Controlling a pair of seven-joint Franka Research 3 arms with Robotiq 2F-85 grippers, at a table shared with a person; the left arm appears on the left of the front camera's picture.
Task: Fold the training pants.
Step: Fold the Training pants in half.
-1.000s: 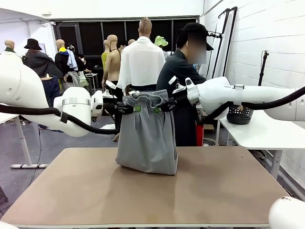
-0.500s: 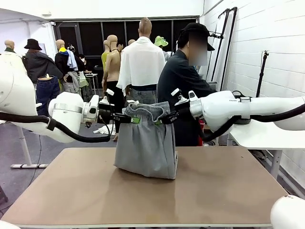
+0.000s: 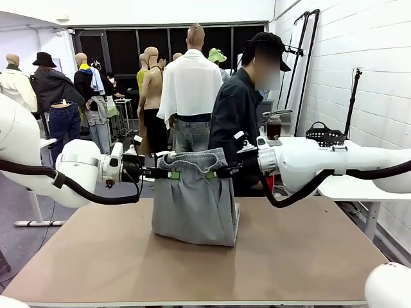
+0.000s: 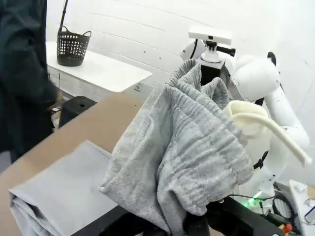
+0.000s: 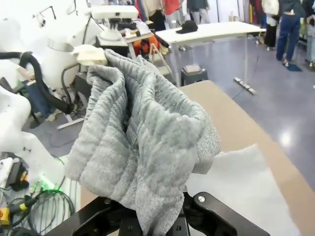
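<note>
The light grey training pants (image 3: 194,205) hang by their gathered waistband between my two grippers, above the brown table (image 3: 308,256). Their lower part rests flat on the tabletop. My left gripper (image 3: 172,174) is shut on the waistband's left corner, my right gripper (image 3: 212,174) on its right corner. In the left wrist view the ribbed waistband (image 4: 192,147) bulges up from between the fingers, and flat grey cloth (image 4: 64,182) lies on the table below. In the right wrist view the waistband (image 5: 142,137) is likewise pinched at the fingers.
A person in dark clothes (image 3: 241,115) stands at the far side of the table, just behind the pants. A white side table (image 3: 359,176) at the right carries a black mesh basket (image 3: 324,135). Bare tabletop lies all around the pants.
Both grippers have come down with the waistband, lowering the pants so more cloth rests on the table. The person has shifted slightly.
</note>
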